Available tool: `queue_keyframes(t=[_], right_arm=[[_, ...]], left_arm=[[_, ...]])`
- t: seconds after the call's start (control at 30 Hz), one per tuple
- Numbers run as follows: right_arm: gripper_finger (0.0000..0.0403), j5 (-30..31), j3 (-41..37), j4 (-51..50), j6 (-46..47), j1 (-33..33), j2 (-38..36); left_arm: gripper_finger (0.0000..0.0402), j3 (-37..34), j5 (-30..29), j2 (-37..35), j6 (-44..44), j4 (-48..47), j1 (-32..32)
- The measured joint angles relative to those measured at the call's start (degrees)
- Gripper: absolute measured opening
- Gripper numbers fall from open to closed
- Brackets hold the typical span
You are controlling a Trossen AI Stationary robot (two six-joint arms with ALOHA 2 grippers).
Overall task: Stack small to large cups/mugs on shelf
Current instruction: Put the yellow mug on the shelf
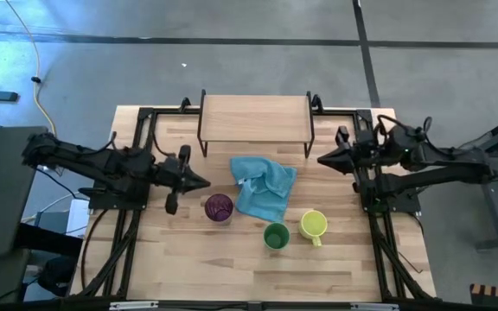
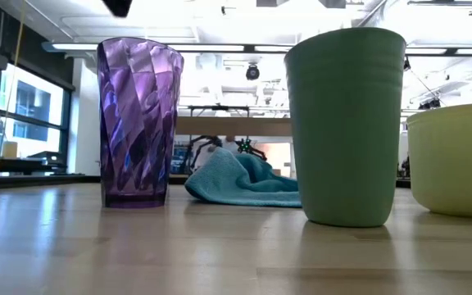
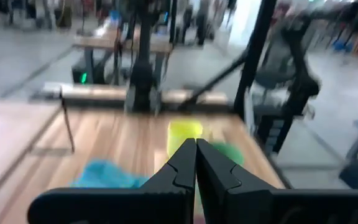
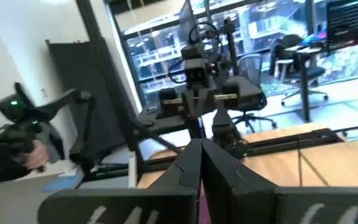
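Observation:
Three cups stand upright on their bases on the plank table: a translucent purple tumbler, a green cup and a yellow-green mug. The shelf, light wood on black legs, stands at the table's far side with nothing on it. My left gripper hovers shut left of the tumbler. My right gripper hovers shut right of the shelf's near corner. Both hold nothing.
A light blue cloth lies crumpled between the shelf and the cups. Black arm frames run along both sides of the table. Bare planks stretch along the near edge.

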Motion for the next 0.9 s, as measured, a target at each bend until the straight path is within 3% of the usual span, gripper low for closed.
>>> queue_keyframes(t=[0.17, 0.4, 0.63, 0.9], right_arm=[[0.0, -0.63, 0.0, -8.81, 2.06, 1.08, -2.27], [0.0, -0.46, 0.0, -20.79, 6.85, 3.79, -1.27], [0.0, -0.35, 0.0, -23.77, 6.87, 4.16, -0.31], [0.0, -2.31, 0.0, -42.08, 18.39, 4.44, -0.32]], left_arm=[[0.0001, -0.02, -4.5, 0.0, -5.77, -6.67, -5.26], [0.0001, -0.02, -4.6, -0.33, -23.03, -5.0, -8.35], [0.0001, -0.02, -7.36, -0.66, -18.64, -3.93, -8.29], [0.0001, 1.29, -12.86, -0.76, -14.0, -4.13, -8.22]])
